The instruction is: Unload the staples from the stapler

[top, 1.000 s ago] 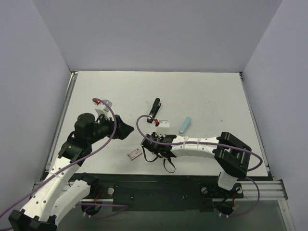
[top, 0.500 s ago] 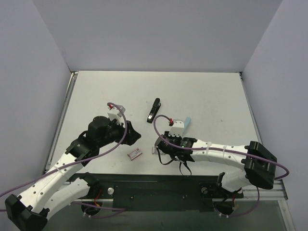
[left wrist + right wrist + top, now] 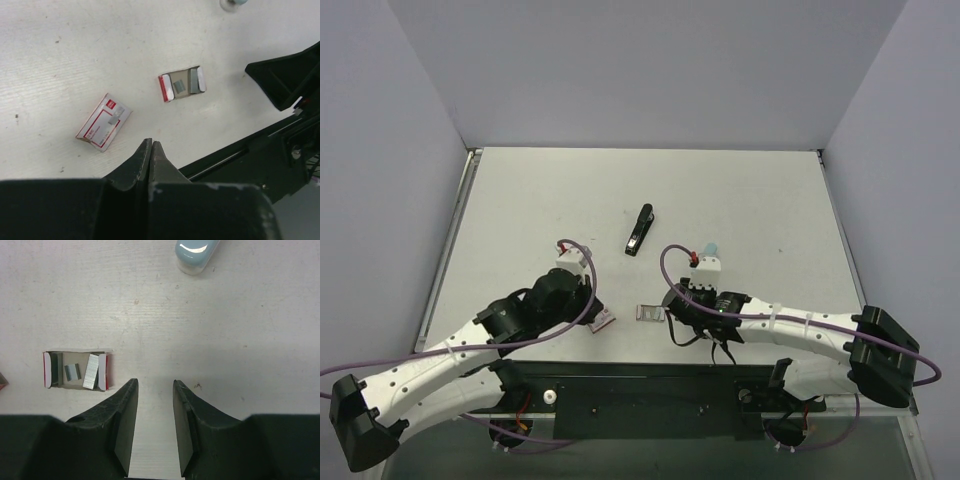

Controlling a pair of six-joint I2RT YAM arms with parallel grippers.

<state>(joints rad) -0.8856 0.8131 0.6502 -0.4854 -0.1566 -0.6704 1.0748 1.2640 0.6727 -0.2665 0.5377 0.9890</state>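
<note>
Stapler (image 3: 639, 229): lying alone on the table (image 3: 750, 200).
Left fingers (image 3: 136, 164): pressing together, empty.
Right fingers (image 3: 125, 412): standing apart, empty.

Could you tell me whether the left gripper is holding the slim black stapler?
No, the left gripper is shut on nothing, and the slim black stapler lies well apart from it.

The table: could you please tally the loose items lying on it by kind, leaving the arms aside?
Black stapler: 1
Staple-box halves: 2, sleeve and open tray
Pale blue object: 1
Total: 4
</note>
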